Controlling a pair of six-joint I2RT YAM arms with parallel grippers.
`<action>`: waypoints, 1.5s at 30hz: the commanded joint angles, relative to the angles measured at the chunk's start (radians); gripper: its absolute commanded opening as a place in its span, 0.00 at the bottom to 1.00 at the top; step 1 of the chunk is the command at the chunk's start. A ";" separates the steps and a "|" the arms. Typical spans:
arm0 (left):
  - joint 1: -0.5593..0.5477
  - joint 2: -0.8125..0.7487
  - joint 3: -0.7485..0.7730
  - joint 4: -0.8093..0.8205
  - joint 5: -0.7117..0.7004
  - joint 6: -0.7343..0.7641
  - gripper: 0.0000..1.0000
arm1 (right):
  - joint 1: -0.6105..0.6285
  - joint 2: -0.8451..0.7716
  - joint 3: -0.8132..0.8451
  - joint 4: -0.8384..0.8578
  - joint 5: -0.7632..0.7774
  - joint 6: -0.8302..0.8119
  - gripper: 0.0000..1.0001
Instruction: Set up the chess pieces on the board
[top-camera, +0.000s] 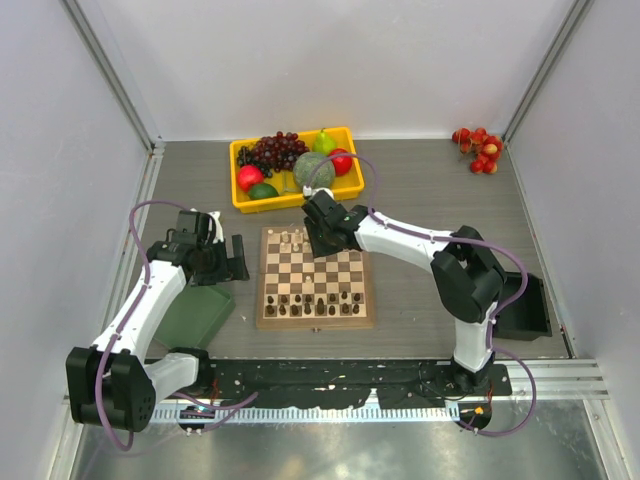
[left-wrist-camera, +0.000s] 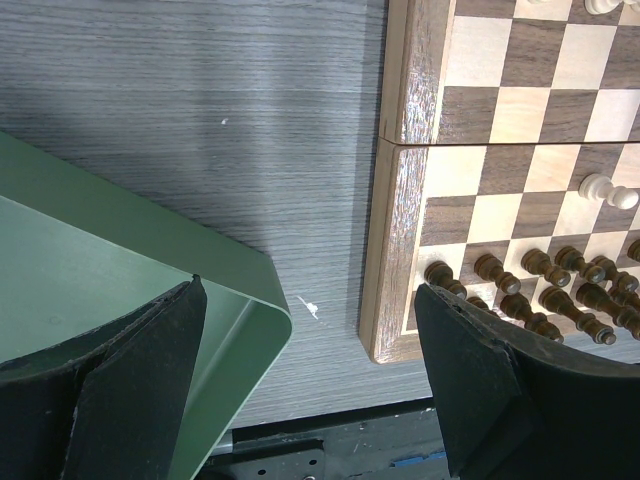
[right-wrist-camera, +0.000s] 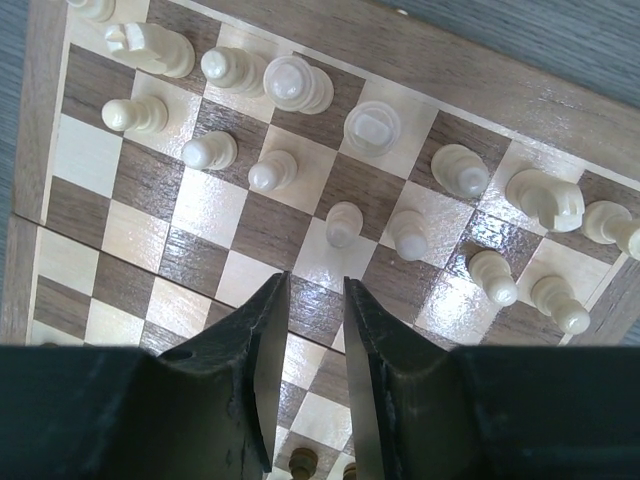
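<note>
R gripper (right-wrist-camera: 315, 280) hovers over the one board (right-wrist-camera: 480, 75), jaws slightly parted, empty. L gripper (left-wrist-camera: 312, 285) gapes wide, empty, beside its left rim. Best approach, I'd say: centre jaws on nearest pawn (right-wrist-camera: 342, 222), drop straight, miss neighbours. Approx 15 pale pieces (right-wrist-camera: 372, 125) on far rows; dark pieces (left-wrist-camera: 545, 265) on near rows, uncountable.

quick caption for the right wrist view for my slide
Right claw, slightly open and empty, hovers above the cream chess pieces standing on the board
</note>
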 joint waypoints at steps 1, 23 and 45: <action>0.005 -0.016 0.015 0.026 0.013 0.006 0.92 | -0.004 0.022 0.041 0.028 0.005 0.010 0.33; 0.005 -0.015 0.016 0.026 0.010 0.006 0.92 | -0.035 0.105 0.100 0.028 -0.004 -0.002 0.28; 0.004 -0.013 0.016 0.026 0.011 0.006 0.92 | -0.045 0.009 -0.027 0.053 -0.001 0.006 0.28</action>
